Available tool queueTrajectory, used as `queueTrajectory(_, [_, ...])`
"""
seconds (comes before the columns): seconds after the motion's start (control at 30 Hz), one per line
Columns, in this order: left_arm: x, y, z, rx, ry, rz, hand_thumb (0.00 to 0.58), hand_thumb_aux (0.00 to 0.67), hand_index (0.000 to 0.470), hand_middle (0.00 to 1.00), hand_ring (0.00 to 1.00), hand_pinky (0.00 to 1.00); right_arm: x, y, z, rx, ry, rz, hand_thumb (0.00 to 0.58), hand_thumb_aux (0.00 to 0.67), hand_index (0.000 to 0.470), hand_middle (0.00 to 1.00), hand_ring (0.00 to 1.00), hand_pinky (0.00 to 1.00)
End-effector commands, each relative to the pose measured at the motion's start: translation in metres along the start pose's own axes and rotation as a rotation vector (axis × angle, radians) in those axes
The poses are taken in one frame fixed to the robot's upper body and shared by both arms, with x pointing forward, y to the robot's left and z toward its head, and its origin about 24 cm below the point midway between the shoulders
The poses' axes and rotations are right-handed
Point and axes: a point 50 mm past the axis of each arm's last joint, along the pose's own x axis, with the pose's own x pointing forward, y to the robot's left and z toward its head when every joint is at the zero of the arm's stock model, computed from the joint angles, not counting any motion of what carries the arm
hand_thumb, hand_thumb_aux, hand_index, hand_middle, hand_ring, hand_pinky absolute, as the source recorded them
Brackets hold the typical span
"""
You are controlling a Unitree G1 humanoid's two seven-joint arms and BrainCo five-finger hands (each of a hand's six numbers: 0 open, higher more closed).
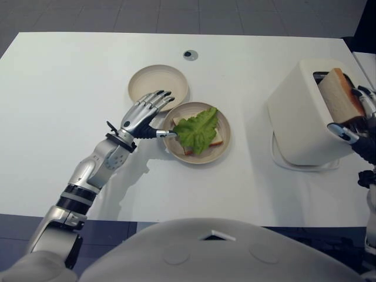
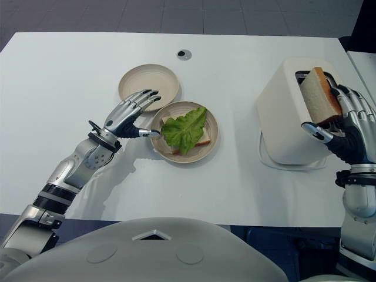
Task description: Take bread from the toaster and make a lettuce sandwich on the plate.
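A white toaster (image 2: 286, 111) stands at the right of the table. My right hand (image 2: 346, 126) is open around a slice of bread (image 2: 319, 97) that sticks up tilted from the toaster's slot. On a tan plate (image 1: 221, 145) near the middle lies another bread slice (image 1: 218, 138) with a green lettuce leaf (image 1: 197, 129) on top of it. My left hand (image 1: 144, 116) hovers open just left of that plate, fingers spread, one fingertip at the plate's rim.
A second, empty tan plate (image 1: 158, 84) sits behind the left hand. A small dark round fitting (image 1: 190, 55) is set into the table farther back. The toaster's cord (image 2: 267, 158) loops around its base.
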Motion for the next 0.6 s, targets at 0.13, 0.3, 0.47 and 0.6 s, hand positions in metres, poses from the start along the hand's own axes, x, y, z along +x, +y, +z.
queueTrajectory(0.13, [-0.005, 0.009, -0.003, -0.066, 0.038, 0.096, 0.000, 0.000, 0.000, 0.00, 0.00, 0.00, 0.010, -0.005, 0.009, 0.014, -0.036, -0.034, 0.580, 0.670, 0.470, 0.98, 0.98, 0.98])
queueTrajectory(0.3, [-0.006, 0.013, -0.003, -0.081, 0.050, 0.123, 0.000, 0.000, 0.000, 0.00, 0.00, 0.00, 0.009, -0.008, 0.002, 0.005, -0.014, -0.040, 0.580, 0.670, 0.470, 1.00, 1.00, 1.00])
queueTrajectory(0.47, [-0.007, 0.012, -0.004, -0.091, 0.056, 0.130, 0.000, 0.000, 0.000, 0.00, 0.00, 0.00, 0.013, -0.015, 0.005, 0.037, -0.034, -0.089, 0.580, 0.670, 0.470, 1.00, 1.00, 1.00])
queueTrajectory(0.6, [-0.009, 0.012, -0.005, -0.100, 0.069, 0.147, 0.000, 0.000, 0.000, 0.00, 0.00, 0.00, 0.019, -0.027, 0.007, 0.069, -0.050, -0.191, 0.580, 0.670, 0.470, 1.00, 1.00, 1.00])
